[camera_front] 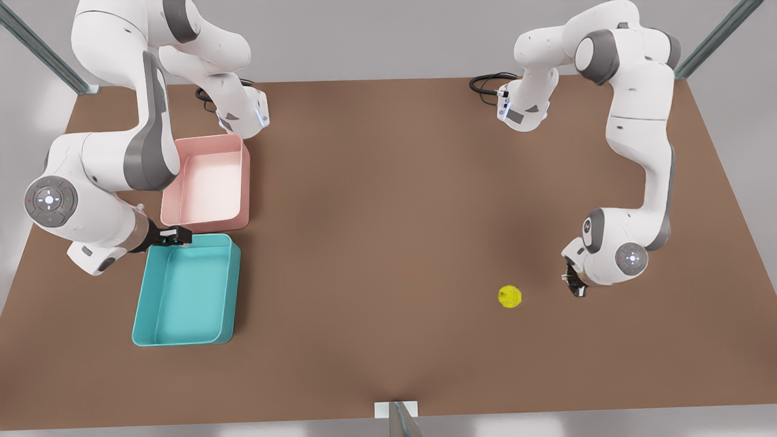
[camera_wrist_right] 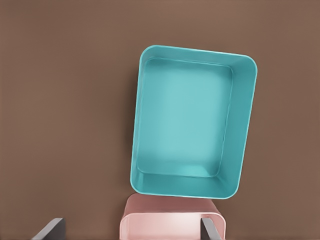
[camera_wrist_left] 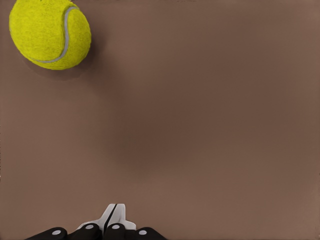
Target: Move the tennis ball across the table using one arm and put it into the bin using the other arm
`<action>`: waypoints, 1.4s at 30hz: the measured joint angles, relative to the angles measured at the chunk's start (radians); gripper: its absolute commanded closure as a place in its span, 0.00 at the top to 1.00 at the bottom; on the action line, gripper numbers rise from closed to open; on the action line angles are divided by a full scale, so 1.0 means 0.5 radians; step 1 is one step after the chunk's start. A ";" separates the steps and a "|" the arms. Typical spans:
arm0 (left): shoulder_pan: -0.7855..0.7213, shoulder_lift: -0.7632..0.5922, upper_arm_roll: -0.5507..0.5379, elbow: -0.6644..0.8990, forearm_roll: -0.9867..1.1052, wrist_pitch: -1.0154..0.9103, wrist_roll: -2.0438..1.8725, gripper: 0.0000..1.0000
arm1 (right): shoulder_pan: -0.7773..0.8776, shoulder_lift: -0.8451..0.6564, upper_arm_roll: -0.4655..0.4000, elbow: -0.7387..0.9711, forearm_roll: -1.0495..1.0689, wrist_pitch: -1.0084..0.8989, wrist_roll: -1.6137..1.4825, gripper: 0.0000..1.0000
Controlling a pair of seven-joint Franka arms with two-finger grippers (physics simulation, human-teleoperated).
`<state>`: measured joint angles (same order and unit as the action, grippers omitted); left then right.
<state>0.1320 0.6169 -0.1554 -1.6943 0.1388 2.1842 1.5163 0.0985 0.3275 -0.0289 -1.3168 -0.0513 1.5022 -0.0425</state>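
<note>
Currently: ball (camera_front: 510, 296), yellow-green, lies loose on the surface (camera_front: 388, 255) toward the front view's right, ungripped.

Left tool (camera_front: 575, 285): just beside the ball on the front view's right, apart from it, fingers pressed together.

Right tool (camera_front: 173, 237): waits over the teal bin (camera_front: 227, 291) at its rim nearest the pink bin (camera_front: 243, 176); fingers spread. Teal bin empty, at the front view's left, well apart from the ball.

Progress, as judged: nothing done; crossing, handover and drop all remain.

Surface: matte brown, plain. Room: grey walls, metal struts (camera_front: 36, 45) at corners.
</note>
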 measured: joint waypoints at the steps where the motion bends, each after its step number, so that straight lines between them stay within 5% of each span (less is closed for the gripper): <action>1: -0.050 -0.087 0.001 0.041 -0.024 -0.066 -0.134 0.41 | 0.001 0.000 0.000 0.000 0.000 0.000 -0.003 1.00; 2: -0.152 -0.231 0.036 0.064 -0.043 -0.163 -0.264 1.00 | 0.002 0.001 0.000 0.000 0.000 0.000 -0.006 1.00; 5: -0.483 -0.646 0.484 0.143 -0.305 -0.518 -0.652 1.00 | 0.002 0.001 0.000 0.000 0.000 0.000 -0.015 1.00; 7: -0.520 -0.714 0.542 0.289 -0.456 -0.743 -0.889 1.00 | 0.001 0.001 0.000 0.000 0.000 0.000 -0.019 1.00; 15: -0.564 -0.731 0.442 0.394 -0.524 -1.162 -1.629 1.00 | 0.081 0.260 0.026 0.139 0.028 0.092 -0.029 1.00; 23: -0.555 -0.686 0.423 0.396 -0.521 -1.258 -2.107 1.00 | 0.136 0.721 0.064 0.224 0.252 0.754 -0.028 1.00; 32: -0.549 -0.679 0.426 0.399 -0.508 -1.291 -2.443 1.00 | 0.285 1.458 0.026 0.779 0.289 1.591 -0.028 1.00; 42: -0.546 -0.677 0.421 0.396 -0.419 -1.303 -2.669 1.00 | 0.404 1.586 0.169 0.770 0.301 2.137 -0.010 1.00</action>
<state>-0.1409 0.2785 0.0552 -1.4963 -0.0707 1.5328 0.1816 0.3007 1.1206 0.0555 -0.9317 0.0992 2.5707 -0.0473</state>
